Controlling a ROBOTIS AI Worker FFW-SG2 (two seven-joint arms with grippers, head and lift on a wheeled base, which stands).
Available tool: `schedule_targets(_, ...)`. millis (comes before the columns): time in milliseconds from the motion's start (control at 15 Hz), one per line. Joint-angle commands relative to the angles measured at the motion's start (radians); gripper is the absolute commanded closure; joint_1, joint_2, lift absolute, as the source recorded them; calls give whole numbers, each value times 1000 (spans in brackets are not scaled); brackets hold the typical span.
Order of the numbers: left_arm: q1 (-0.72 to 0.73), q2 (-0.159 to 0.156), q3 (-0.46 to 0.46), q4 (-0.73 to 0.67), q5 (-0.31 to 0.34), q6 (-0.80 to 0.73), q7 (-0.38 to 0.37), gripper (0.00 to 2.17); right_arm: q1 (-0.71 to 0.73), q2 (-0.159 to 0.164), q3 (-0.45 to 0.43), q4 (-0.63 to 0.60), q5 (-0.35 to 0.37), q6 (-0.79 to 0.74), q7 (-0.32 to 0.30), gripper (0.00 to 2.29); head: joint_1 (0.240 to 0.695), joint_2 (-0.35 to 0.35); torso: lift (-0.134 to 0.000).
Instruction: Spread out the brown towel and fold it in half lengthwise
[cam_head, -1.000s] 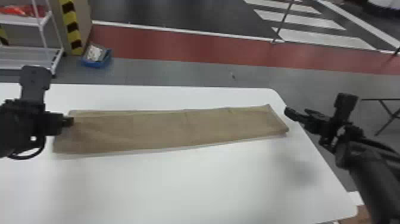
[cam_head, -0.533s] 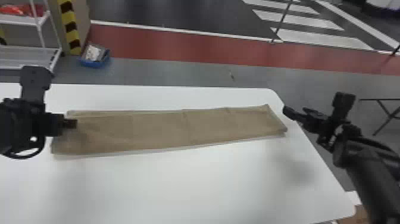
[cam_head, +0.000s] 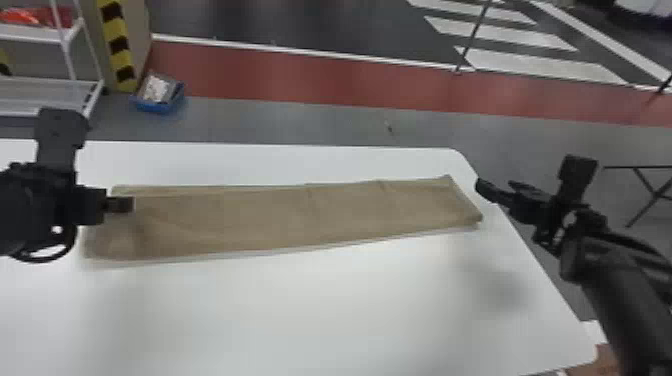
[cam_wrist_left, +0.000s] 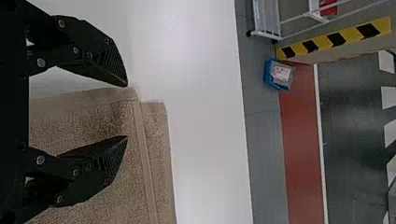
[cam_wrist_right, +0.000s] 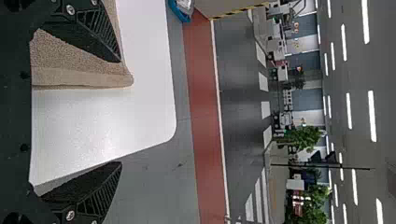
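Brown towel (cam_head: 280, 215): long, flat.
My left gripper (cam_head: 132, 204): wide open, at one end.
My right gripper (cam_head: 481, 188): wide open, near the other.

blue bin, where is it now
In the head view, the blue bin sits on the floor at left, beyond the white table, beside the yellow-and-black stripes.

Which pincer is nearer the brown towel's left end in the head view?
Left. The left pincer is at that end of the brown towel; the right pincer is by the opposite end, near the white table's edge.
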Motion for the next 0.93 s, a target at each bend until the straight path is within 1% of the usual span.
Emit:
schedule_targets(0,-3,0,-4,19,-5,0,-2,680,0,0,1,0,0,-1,0,113,695,-258,-128)
schedule_targets(67,-3,0,-6,19,-8,0,-2,707,1,0,1,0,0,-1,0,113,695,-257,-128)
schedule_targets(200,-3,-1,-6,17,-5,3,-2,1028,1,0,1,0,0,-1,0,113,695,-257,-128)
schedule_targets(333,7,0,-7,4,-4,3,4,1035,0,0,0,0,-2,-1,0,113,695,-257,-128)
schedule_targets(400,17,2,-4,-7,-2,0,10,1204,0,0,0,0,-2,-1,0,113,695,-257,-128)
schedule_targets(533,25,3,1,-50,-1,3,13,1210,3,0,-2,2,-2,-1,0,113,695,-258,-128)
schedule_targets(667,46,8,13,-113,19,6,15,1210,6,0,-2,3,-2,-4,0,113,695,-259,-128)
schedule_targets(733,56,11,24,-142,39,6,15,1210,7,-2,-3,3,-2,-4,0,113,695,-260,-128)
schedule_targets(867,74,25,59,-188,105,3,1,1210,7,-5,-5,6,0,-4,0,113,695,-264,-128)
